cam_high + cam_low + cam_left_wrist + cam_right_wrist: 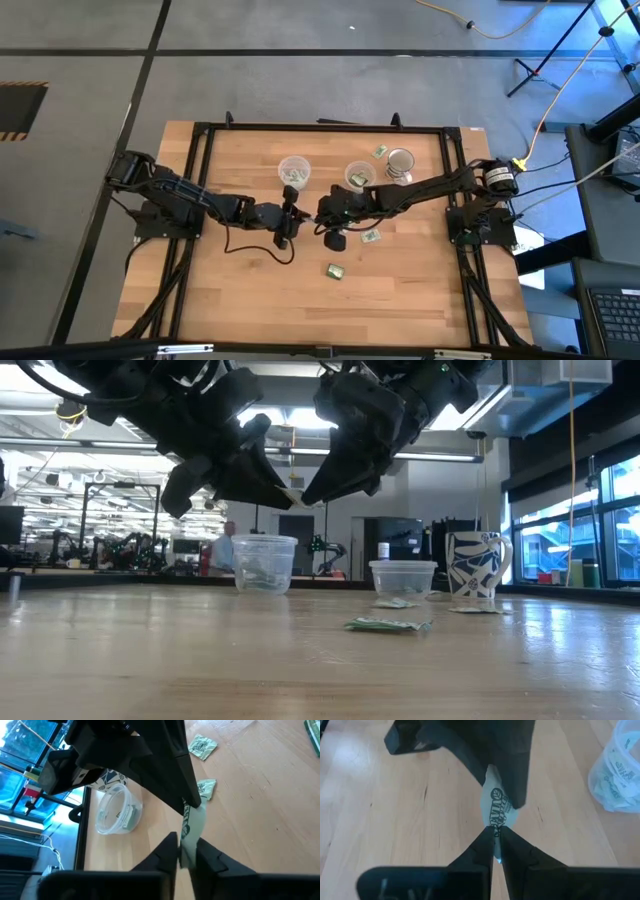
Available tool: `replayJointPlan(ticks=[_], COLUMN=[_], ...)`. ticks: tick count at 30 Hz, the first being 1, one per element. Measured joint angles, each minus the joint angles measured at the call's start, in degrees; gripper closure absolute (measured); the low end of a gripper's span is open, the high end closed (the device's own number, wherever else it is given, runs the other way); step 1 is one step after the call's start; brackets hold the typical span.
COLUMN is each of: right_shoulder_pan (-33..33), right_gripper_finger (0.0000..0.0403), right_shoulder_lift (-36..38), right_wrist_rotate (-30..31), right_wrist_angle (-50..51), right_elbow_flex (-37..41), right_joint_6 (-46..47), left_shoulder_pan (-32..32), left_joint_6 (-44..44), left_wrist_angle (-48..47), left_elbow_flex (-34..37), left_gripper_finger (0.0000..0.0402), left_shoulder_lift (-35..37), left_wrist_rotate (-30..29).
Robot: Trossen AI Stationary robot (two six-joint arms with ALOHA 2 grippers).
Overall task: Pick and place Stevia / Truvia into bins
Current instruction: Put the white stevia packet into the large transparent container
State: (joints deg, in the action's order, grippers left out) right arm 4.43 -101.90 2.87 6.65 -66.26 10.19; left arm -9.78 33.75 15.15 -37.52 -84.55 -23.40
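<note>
One green-and-white Truvia sachet (pixel 495 807) hangs in the air between my two grippers over the table's middle. My left gripper (pixel 292 215) comes from the left and my right gripper (pixel 322 214) from the right. They meet tip to tip, both shut on the sachet (pixel 192 826), well above the wood in the low view (pixel 298 494). Two clear cups stand farther back: the left one (pixel 293 172) holds several sachets and the right one (pixel 359 176) holds some too. Loose sachets lie flat on the table (pixel 335 270) (pixel 371 236) (pixel 380 151). My left gripper pinches one end of the sachet (pixel 186 851) between its two fingertips, coming from the table's left. The sachet is lifted clear of the table. My right gripper pinches the opposite end (pixel 494 831) between its fingertips, coming from the table's right, so the sachet spans the gap between both grippers.
A white mug with blue leaf pattern (pixel 400 162) stands right of the cups, near the far right corner. A black frame (pixel 200 150) runs round the tabletop. Bare wood lies toward the near edge, around the loose sachet (pixel 388 624).
</note>
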Motion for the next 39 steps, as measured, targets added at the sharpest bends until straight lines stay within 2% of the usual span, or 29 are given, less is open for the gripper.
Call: replayJointPlan(ticks=[3, 6, 14, 19, 24, 30, 33, 39], right_shoulder_pan=[-0.02, -0.02, -0.13, -0.15, -0.15, -0.20, -0.31, -0.85], right_gripper_finger=[0.0370, 0.0354, 0.0261, 0.0227, 0.0220, 0.0219, 0.0219, 0.0219], right_shoulder_lift=[0.02, 0.02, 0.02, 0.02, 0.02, 0.02, 0.02, 0.02], right_wrist_rotate=[0.03, 0.02, -0.07, -0.07, 0.11, 5.25, 5.58, 5.62], right_wrist_angle=[0.79, 2.32, 9.31, 15.86, 20.47, 24.26, 24.66, 25.47], right_elbow_flex=[0.00, 0.00, 0.13, 0.13, 0.13, 0.13, 0.13, 0.09], right_joint_6=[-0.17, -1.63, -1.53, -1.61, -1.69, 0.57, 2.72, 6.36], left_shoulder_pan=[0.00, 0.00, 0.09, 0.84, 3.38, 8.79, 12.16, 19.15], left_joint_6=[0.03, 0.03, 0.05, -0.53, -5.69, -16.57, -22.35, -32.24], left_wrist_angle=[-0.11, -0.25, -0.34, -0.43, -1.61, -6.29, -9.59, -16.95], left_elbow_flex=[0.00, 0.00, 0.00, 0.00, -0.04, -0.04, -0.07, -0.07], left_gripper_finger=[0.0395, 0.0396, 0.0398, 0.0398, 0.0398, 0.0398, 0.0398, 0.0398], left_shoulder_lift=[0.00, 0.00, 0.00, 0.02, 1.33, 4.67, 5.92, 6.16], left_wrist_rotate=[0.02, -0.04, -0.26, -3.79, -6.09, -5.64, -3.45, 5.04])
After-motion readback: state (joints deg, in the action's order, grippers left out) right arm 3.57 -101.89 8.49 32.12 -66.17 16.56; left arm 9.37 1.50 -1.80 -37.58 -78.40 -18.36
